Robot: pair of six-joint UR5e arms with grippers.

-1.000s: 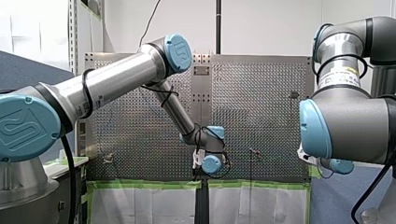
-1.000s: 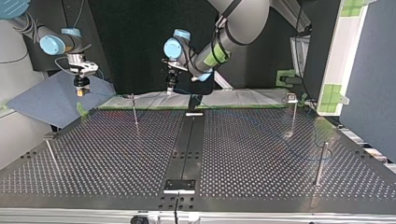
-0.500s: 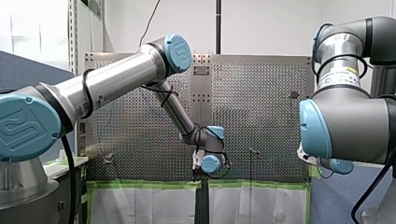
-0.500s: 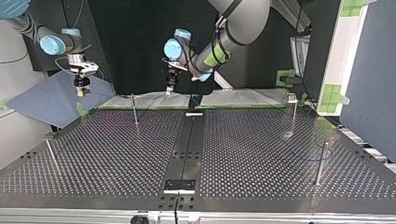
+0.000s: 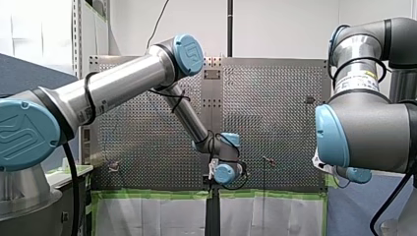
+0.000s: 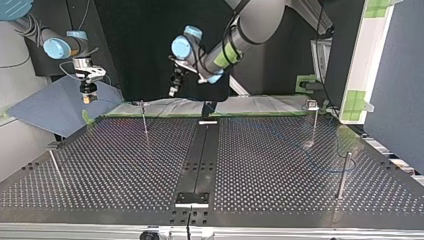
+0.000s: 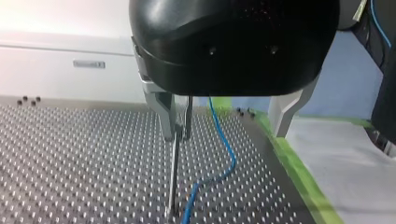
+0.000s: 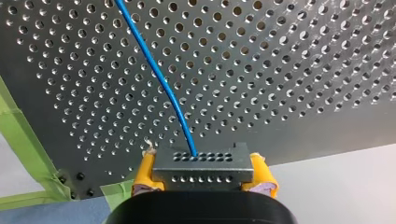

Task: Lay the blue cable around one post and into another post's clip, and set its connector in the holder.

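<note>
In the right wrist view my right gripper (image 8: 204,173) is shut on the grey connector block (image 8: 203,167), yellow pads on both its sides. The blue cable (image 8: 159,81) leaves the block and runs over the perforated table (image 8: 280,70). In the top view that gripper (image 6: 87,96) hangs off the table's far left corner. My left gripper (image 7: 224,134) stands wide open with nothing between its fingers. A thin post (image 7: 174,172) with a clip on top stands just under one finger (image 7: 161,109). The cable (image 7: 227,156) curves past that post's foot. In the top view my left gripper (image 6: 173,90) hovers tilted above the far edge.
Thin posts stand on the table in the top view: one far left (image 6: 144,118), one far right (image 6: 315,124), one near right (image 6: 343,175), one leaning near left (image 6: 55,167). A black strip (image 6: 200,155) runs down the middle. Green tape (image 7: 294,168) marks the table's edge.
My left gripper has risen and swung toward the top view's left, tilting as it went. My right gripper has stayed where it was with the connector.
</note>
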